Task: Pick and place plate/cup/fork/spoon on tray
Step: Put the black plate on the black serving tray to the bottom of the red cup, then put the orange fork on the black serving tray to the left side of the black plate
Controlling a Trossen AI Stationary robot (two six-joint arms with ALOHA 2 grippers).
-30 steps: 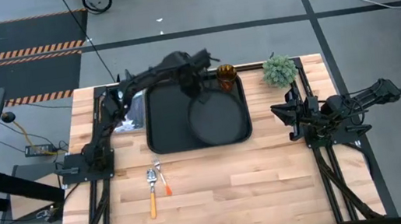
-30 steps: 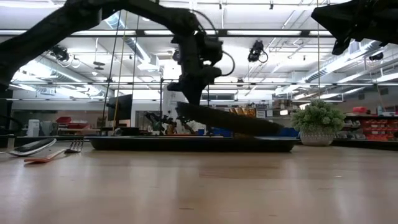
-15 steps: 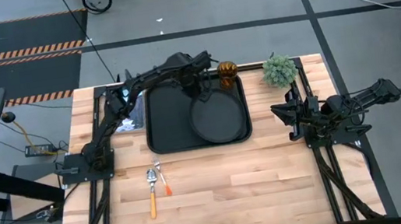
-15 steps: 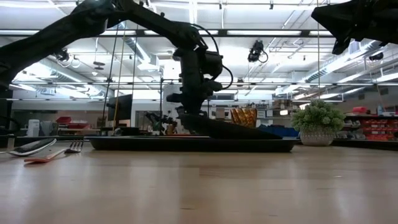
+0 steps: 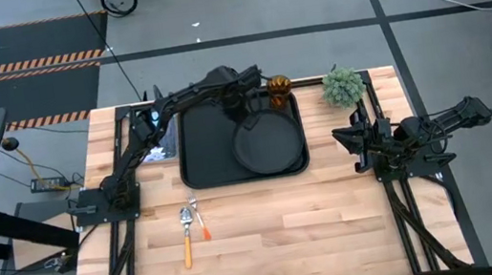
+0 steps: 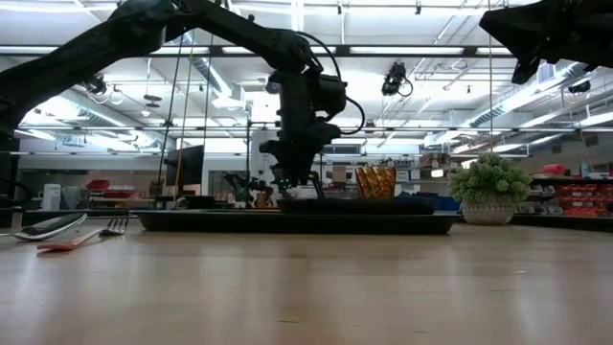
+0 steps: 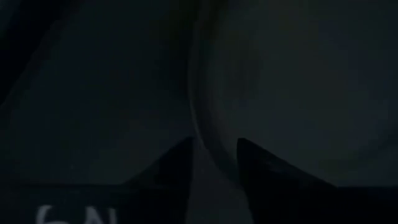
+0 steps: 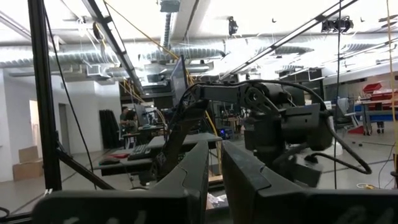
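Grey concrete floor [image 5: 238, 13], bright ceiling lights [image 6: 239, 50]

black plate [image 5: 267, 143] on black tray [image 5: 200, 154], amber cup [image 5: 279, 91], orange-handled fork [image 5: 201, 221], yellow-handled spoon [image 5: 185, 240]

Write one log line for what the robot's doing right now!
left gripper: open at plate rim | plate: flat in tray | fork, spoon: on table | right gripper: parked

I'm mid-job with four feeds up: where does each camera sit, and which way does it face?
High: overhead, straight down; both arms, round matte-black plate in black rectangular tray.
Low: table height, looking level; left gripper above the plate.
Left wrist: close over the plate rim, own fingers apart.
Right wrist: faces the room; own fingers.
High and low share the amber glass cup.
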